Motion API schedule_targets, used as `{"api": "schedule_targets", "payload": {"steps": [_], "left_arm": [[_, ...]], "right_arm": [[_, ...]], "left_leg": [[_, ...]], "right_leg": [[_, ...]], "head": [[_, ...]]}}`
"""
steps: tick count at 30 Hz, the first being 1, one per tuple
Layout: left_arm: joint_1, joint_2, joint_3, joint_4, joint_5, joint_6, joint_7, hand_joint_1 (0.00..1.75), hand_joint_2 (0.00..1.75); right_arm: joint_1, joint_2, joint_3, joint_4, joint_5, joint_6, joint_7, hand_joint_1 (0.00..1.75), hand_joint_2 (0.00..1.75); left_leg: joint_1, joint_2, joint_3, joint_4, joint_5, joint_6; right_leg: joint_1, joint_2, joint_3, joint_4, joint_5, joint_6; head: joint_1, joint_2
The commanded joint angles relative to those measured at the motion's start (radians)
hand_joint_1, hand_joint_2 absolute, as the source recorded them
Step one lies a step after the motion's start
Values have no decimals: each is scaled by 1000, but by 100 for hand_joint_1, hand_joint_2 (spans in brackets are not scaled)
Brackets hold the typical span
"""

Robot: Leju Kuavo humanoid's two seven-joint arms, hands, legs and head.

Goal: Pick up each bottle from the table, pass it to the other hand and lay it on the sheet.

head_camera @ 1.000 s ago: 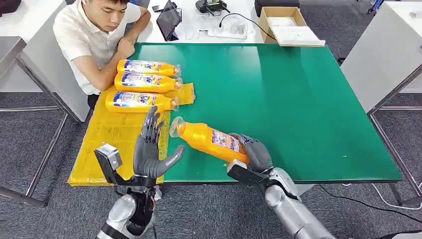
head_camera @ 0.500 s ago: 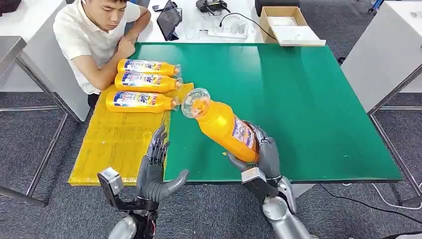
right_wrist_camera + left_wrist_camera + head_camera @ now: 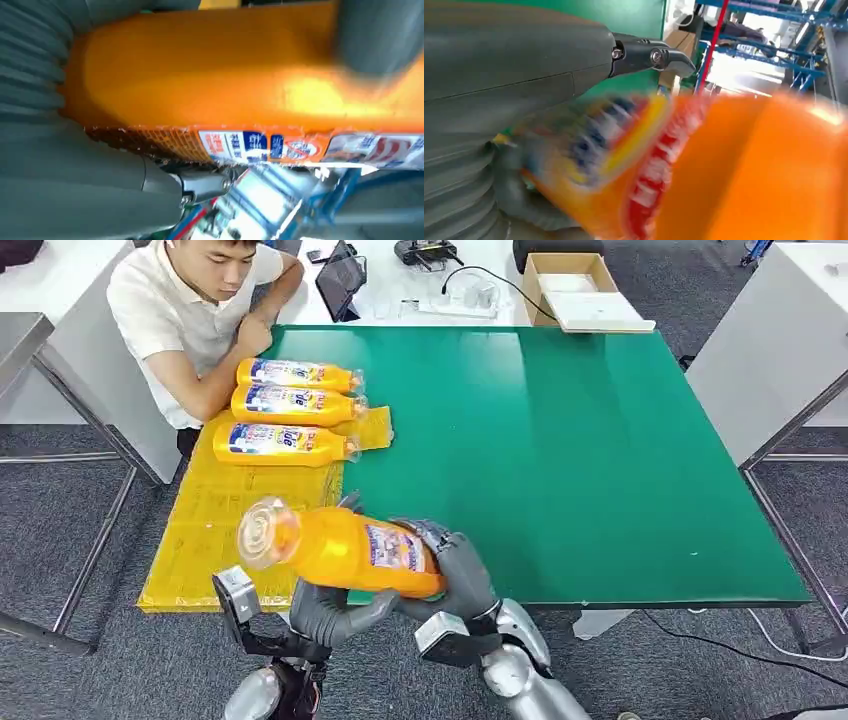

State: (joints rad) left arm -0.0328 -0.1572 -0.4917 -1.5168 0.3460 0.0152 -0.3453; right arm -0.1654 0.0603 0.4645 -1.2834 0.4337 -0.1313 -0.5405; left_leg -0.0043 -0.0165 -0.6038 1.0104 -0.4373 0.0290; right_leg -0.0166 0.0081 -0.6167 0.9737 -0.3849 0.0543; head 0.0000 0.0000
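Observation:
My right hand [image 3: 457,570] grips an orange bottle [image 3: 340,550] by its base, tilted above the table's near left part, its clear cap up and toward the yellow sheet [image 3: 215,530]. My left hand [image 3: 325,612] is under and behind the bottle with its fingers up and its thumb spread beneath, not closed round it. In the left wrist view the blurred bottle [image 3: 734,170] lies close against that hand's palm, the thumb [image 3: 524,55] stretched past it. In the right wrist view the bottle [image 3: 225,75] sits in the right hand [image 3: 50,150]. Three more orange bottles [image 3: 285,407] lie side by side on the sheet's far end.
A person [image 3: 195,310] sits at the far left corner, arms resting by the sheet. The green table [image 3: 560,440] stretches right. Behind it stand a tablet [image 3: 340,280], cables and an open cardboard box [image 3: 575,285]. A white cabinet [image 3: 770,340] stands to the right.
My right hand has swung the bottle left and toward me, from over the table to above my left hand. The left hand has shifted a little and now sits under the bottle.

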Motion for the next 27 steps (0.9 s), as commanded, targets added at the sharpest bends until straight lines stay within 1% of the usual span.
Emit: {"api": "schedule_targets", "payload": {"steps": [1, 11, 12, 13, 14, 15, 17, 18, 23, 24, 27], "left_arm": [[-74, 9, -18, 113, 3, -2, 4, 0, 175], [-84, 1, -20, 111, 58, -44, -3, 0, 175], [-84, 4, -22, 104, 72, -60, -3, 175, 175], [-84, 8, -21, 102, 75, -67, -5, 175, 175], [-82, 8, -18, 98, 77, -70, -7, 175, 175], [-77, 7, -12, 91, 89, -82, -13, 175, 175], [-73, 4, 4, 80, 83, -86, -48, 175, 175], [-69, -6, 28, 82, 117, -90, -44, 175, 175], [-51, 1, 112, 67, 184, -162, -52, 175, 175], [-46, 0, 121, 64, 185, -168, -57, 175, 175], [-28, -2, 146, 48, 162, -187, -72, 175, 175]], "right_arm": [[-65, 13, 144, 156, 2, 26, -22, 175, 175], [-84, 16, 175, 221, -22, 60, -26, 175, 175], [-87, 17, 176, 231, -24, 63, -27, 171, 175], [-85, 18, 176, 234, -26, 64, -27, 145, 175], [-84, 20, 174, 236, -30, 65, -26, 21, 175], [-77, 23, 167, 235, -36, 62, -27, 0, 175], [-64, 23, 167, 224, -31, 45, -35, 0, 175], [-51, 22, 170, 212, -31, 43, -39, 0, 0], [22, -1, 183, 152, -8, -4, -70, 0, 0], [33, 1, 172, 145, -15, -14, -78, 0, 0], [70, 4, 139, 120, -29, -34, -86, 0, 0]], "left_leg": [[1, 3, 4, -1, -1, -1], [1, 1, 4, -1, -1, -2], [1, 0, 3, -1, -1, -1], [1, 0, 5, -1, -1, -2], [0, 0, 3, -1, -1, -1], [1, 1, 5, -1, -1, -2], [1, 1, 3, -1, -1, -1], [1, 1, 5, -1, -2, -2], [1, 0, 4, -1, -1, -1], [1, 0, 6, -2, -2, -2], [1, 0, 3, -1, -1, -1]], "right_leg": [[1, 1, 4, -1, -1, -2], [1, -1, 4, -1, -1, -2], [1, -1, 3, -1, -1, -2], [1, -2, 5, -1, -2, -2], [1, -1, 3, -1, -1, -2], [1, -1, 5, -1, -1, -2], [1, -1, 3, -1, -1, -2], [2, -1, 5, -1, -2, -2], [1, -1, 4, -1, -1, -2], [2, -2, 6, -2, -2, -2], [1, -2, 2, -1, -1, -2]], "head": [[0, 0], [0, 0], [0, 0], [0, 0], [0, 0], [0, 0], [0, 0], [0, 0], [0, 0], [0, 0], [0, 0]]}}
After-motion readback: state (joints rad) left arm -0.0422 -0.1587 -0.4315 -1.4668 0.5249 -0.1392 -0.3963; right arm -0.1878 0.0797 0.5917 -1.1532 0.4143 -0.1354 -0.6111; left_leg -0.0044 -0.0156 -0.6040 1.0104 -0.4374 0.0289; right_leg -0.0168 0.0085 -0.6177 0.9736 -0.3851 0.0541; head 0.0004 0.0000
